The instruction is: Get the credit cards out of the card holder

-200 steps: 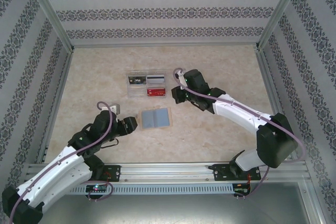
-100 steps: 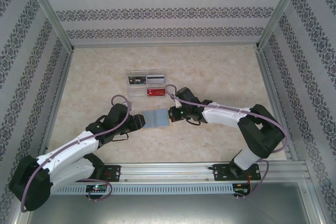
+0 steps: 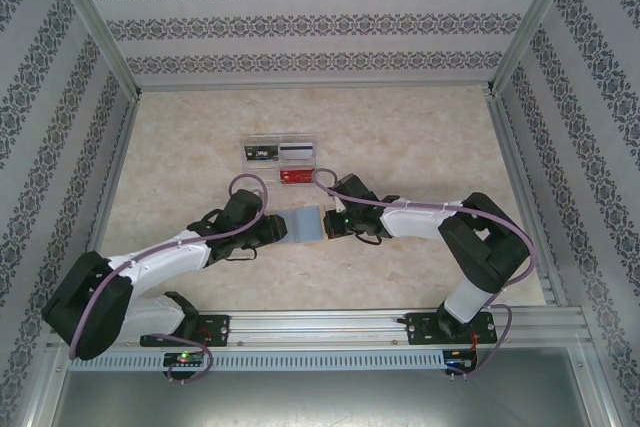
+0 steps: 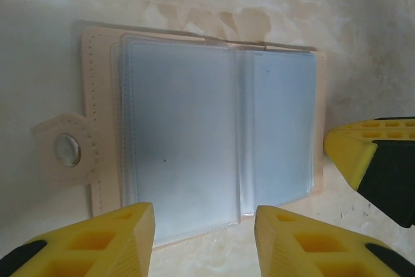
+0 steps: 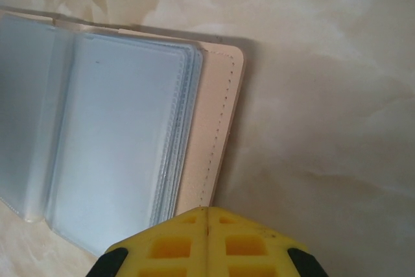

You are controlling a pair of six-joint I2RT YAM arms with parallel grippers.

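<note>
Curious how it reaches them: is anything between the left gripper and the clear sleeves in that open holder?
No, nothing; the left gripper, open, sits at the edge of the card holder.

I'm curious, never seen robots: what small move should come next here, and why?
Probably the left gripper eases forward and pinches the holder: its open jaws straddle an edge of the card holder, with the shut right gripper opposite.
</note>
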